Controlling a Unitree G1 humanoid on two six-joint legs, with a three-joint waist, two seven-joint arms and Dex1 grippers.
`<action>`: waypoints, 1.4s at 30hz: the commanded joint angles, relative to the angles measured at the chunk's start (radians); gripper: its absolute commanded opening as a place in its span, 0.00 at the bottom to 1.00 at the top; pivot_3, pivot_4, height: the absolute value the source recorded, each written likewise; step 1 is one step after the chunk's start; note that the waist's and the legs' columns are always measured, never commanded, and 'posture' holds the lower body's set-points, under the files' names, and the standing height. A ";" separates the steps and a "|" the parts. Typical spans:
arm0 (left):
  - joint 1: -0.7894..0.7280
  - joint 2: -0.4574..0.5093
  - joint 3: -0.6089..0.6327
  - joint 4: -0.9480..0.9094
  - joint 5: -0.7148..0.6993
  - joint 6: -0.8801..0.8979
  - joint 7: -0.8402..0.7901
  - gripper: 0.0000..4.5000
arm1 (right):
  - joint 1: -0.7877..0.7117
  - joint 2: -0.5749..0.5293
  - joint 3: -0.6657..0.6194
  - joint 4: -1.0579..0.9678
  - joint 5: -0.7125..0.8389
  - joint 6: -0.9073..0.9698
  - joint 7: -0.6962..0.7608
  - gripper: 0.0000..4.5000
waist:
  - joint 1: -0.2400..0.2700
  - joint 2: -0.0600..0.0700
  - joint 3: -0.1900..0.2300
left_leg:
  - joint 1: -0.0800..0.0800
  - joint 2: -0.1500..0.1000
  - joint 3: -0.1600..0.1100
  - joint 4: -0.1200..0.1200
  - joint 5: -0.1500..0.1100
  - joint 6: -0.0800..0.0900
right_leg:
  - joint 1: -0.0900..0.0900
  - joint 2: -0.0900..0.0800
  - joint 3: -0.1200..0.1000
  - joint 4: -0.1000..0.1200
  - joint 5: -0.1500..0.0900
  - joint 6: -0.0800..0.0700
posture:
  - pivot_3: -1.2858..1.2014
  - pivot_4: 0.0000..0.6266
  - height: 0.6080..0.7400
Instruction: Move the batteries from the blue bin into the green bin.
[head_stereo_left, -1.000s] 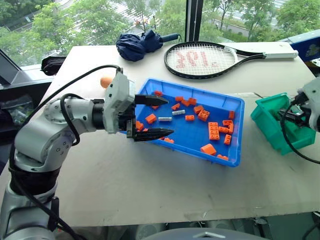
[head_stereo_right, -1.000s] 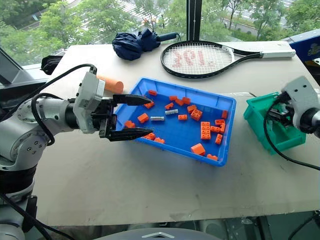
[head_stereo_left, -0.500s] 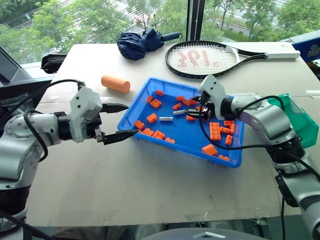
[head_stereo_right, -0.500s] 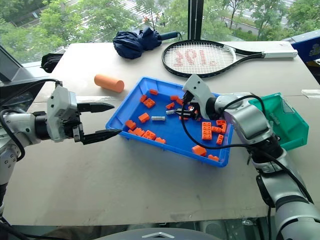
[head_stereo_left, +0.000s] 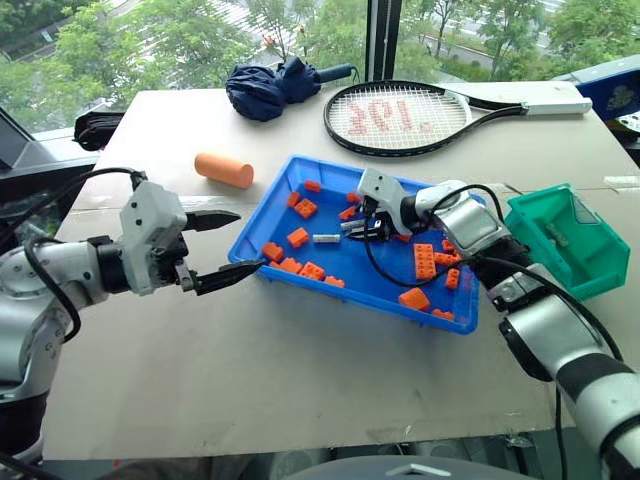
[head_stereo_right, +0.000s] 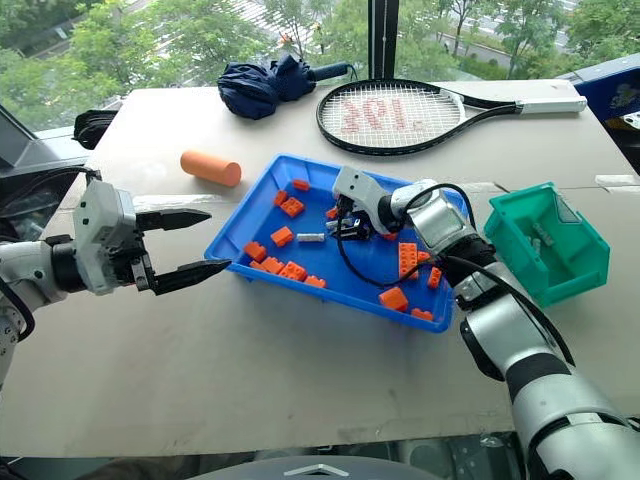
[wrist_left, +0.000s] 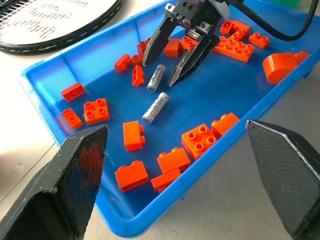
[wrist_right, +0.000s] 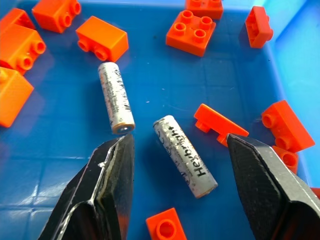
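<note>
The blue bin sits mid-table, holding orange bricks and two silver batteries. My right gripper hangs open and low inside the bin. One battery lies on the bin floor between its fingers, untouched. The other battery lies just beyond one fingertip. My left gripper is open and empty at the bin's left rim, pointing toward it. The green bin stands at the right of the table, and a small grey cylinder lies inside it.
An orange foam cylinder lies left of the blue bin. A tennis racket and a folded navy umbrella lie at the back. Orange bricks are scattered through the bin around the batteries.
My right arm swung from the green bin leftward across the blue bin and lowered over a battery. My left gripper drew back leftward from over the bin to its rim.
</note>
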 joint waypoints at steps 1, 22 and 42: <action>0.000 0.004 0.044 -0.032 -0.011 -0.017 0.004 1.00 | -0.047 0.022 -0.010 0.108 -0.052 -0.032 0.009 0.59 | -0.002 0.000 0.000 | 0.000 0.000 0.000 0.000 0.000 0.000 | 0.000 0.000 0.000 0.000 0.000 0.000 | 0.52 0.24 1.00; -0.309 -0.117 -0.119 -0.042 -0.184 0.056 0.044 1.00 | 0.208 -0.318 -0.427 -1.021 0.144 0.812 -0.073 0.01 | 0.026 0.000 0.000 | -0.013 -0.001 -0.005 0.005 0.000 -0.001 | -0.010 -0.002 -0.004 0.002 0.000 0.000 | 0.52 0.24 1.00; -0.581 -0.170 -0.291 0.082 -0.181 0.075 -0.113 1.00 | 0.686 -0.695 -0.819 -1.095 0.185 0.881 -0.206 0.31 | 0.024 0.000 0.000 | -0.013 -0.001 0.003 0.009 0.001 0.000 | -0.013 0.004 0.000 0.012 0.000 0.000 | 0.52 0.24 1.00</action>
